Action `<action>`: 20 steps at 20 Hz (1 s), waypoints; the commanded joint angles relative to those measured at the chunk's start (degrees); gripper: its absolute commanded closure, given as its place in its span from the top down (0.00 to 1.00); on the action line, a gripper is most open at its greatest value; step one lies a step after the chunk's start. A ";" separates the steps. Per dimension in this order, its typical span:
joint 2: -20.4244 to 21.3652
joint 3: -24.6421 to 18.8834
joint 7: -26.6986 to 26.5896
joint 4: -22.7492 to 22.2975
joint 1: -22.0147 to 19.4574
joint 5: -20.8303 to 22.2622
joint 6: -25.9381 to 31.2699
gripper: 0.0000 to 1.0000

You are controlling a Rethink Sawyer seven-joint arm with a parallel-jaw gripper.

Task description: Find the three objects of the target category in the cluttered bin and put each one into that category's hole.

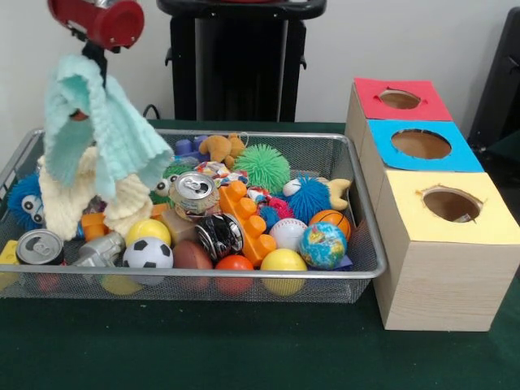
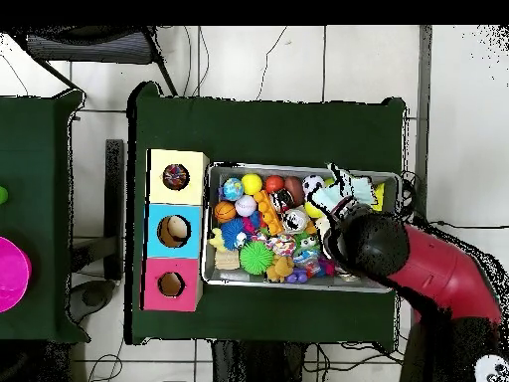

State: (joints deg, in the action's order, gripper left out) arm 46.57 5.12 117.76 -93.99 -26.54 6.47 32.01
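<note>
A mint green cloth (image 1: 114, 138) hangs lifted over the left end of the wire bin (image 1: 361, 252). My gripper (image 1: 81, 114) is shut on it, and the cloth's folds hide most of the fingers. Just below, a cream knitted cloth (image 1: 65, 203) is heaped in the bin and touches the green one's lower edge. In the overhead view the gripper's black top covers the fingers, and only a mint corner of the cloth (image 2: 343, 182) shows. The wooden box beside the bin has a red hole (image 1: 400, 99), a blue hole (image 1: 421, 144) and a yellow hole (image 1: 452, 203).
The bin is packed with several balls, among them a soccer ball (image 1: 148, 253) and a globe ball (image 1: 322, 244). It also holds two cans (image 1: 193, 193), orange blocks (image 1: 248, 221), spiky balls (image 1: 262, 166) and a blue furry toy (image 1: 26, 203). A green cloth covers the table (image 1: 244, 349).
</note>
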 commanded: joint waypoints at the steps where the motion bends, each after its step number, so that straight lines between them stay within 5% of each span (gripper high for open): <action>1: -3.01 -7.61 -8.86 2.01 -2.86 4.44 -0.20 0.00; 12: -6.80 -11.37 -5.77 0.87 -4.94 7.32 -6.00 0.00; 13: -6.87 -12.17 -5.71 0.79 -5.34 7.96 -5.73 1.00; 20: -6.31 -11.99 -4.11 0.65 -5.18 7.68 -2.38 1.00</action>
State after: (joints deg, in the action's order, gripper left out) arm 41.24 -1.28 117.76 -92.94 -31.26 11.69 29.19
